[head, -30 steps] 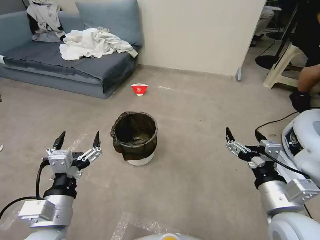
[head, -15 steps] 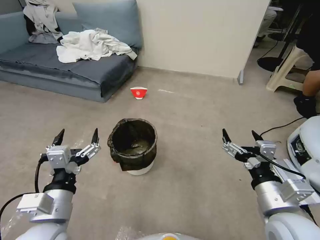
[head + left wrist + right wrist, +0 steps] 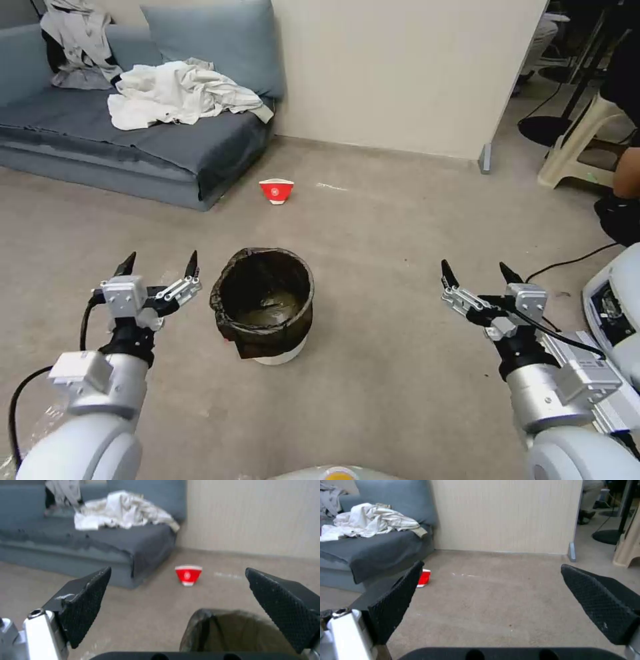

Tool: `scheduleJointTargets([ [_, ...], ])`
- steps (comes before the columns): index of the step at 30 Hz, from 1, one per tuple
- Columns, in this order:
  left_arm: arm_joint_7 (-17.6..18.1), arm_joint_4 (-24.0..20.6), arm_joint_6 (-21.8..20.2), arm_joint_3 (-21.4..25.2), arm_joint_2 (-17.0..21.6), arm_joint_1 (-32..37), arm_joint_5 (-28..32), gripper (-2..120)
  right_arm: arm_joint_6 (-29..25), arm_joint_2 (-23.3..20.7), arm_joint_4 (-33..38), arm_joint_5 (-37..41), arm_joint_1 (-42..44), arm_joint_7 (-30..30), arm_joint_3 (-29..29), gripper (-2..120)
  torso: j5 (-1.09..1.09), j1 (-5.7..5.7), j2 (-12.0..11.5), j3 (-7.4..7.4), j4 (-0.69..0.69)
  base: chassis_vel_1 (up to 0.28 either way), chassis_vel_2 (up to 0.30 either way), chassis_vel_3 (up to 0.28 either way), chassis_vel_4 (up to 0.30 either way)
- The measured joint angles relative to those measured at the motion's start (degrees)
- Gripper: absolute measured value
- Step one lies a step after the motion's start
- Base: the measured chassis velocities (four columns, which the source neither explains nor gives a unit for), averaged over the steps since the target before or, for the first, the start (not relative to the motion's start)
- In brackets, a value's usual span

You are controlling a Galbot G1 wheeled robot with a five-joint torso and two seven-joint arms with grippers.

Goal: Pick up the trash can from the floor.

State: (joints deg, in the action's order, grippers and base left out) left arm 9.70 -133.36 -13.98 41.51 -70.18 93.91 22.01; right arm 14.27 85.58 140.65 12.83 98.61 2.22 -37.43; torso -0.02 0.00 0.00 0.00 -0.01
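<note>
trash can: upright on floor, between both arms | left gripper: raised just beside can, fingers spread wide, holding nothing | right gripper: raised well apart from can, spread wide, holding nothing

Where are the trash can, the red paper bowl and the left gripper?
trash can (image 3: 267, 337): head view, bag-covered front wall.
red paper bowl (image 3: 276, 192): head view, red side.
left gripper (image 3: 160, 263): head view, midway between open fingertips.
</note>
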Motion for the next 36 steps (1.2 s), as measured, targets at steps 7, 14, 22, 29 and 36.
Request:
scheduleJointTargets([
  [7,2.49,7.91,-8.36,-2.62,3.54,-6.45,7.34,100,-0.36,0.08,-1.05,0.69,0.25,0.01,-0.16,100,0.01,0.0,0.0,0.0,0.01,0.0,0.0,0.0,0.0],
  [14,3.95,11.92,-14.08,-5.1,4.21,-10.27,11.49,100,-0.46,0.55,-1.65,0.65,0.6,-0.27,-0.27,100,0.02,0.0,0.0,0.0,0.02,0.0,0.0,0.0,0.0],
  [22,9.19,16.71,-22.77,-10.54,4.22,-16.8,13.54,100,-0.67,0.95,-1.89,0.49,1.24,-0.44,-0.47,100,0.01,0.0,0.0,0.0,0.01,0.0,0.0,0.0,0.0],
  [29,9.82,20.53,-24.89,-13.17,3.79,-20.79,13.3,100,-0.77,0.69,-2.06,0.47,1.53,-0.56,-1.11,100,0.02,0.0,0.0,0.0,0.01,0.0,0.0,0.0,0.0],
  [36,10.64,23.4,-24.94,-15.88,2.65,-23.39,12.91,100,-0.79,0.58,-2.14,0.42,1.67,-0.67,-1.28,100,0.02,0.0,0.0,0.0,0.01,0.0,0.0,0.0,0.0],
])
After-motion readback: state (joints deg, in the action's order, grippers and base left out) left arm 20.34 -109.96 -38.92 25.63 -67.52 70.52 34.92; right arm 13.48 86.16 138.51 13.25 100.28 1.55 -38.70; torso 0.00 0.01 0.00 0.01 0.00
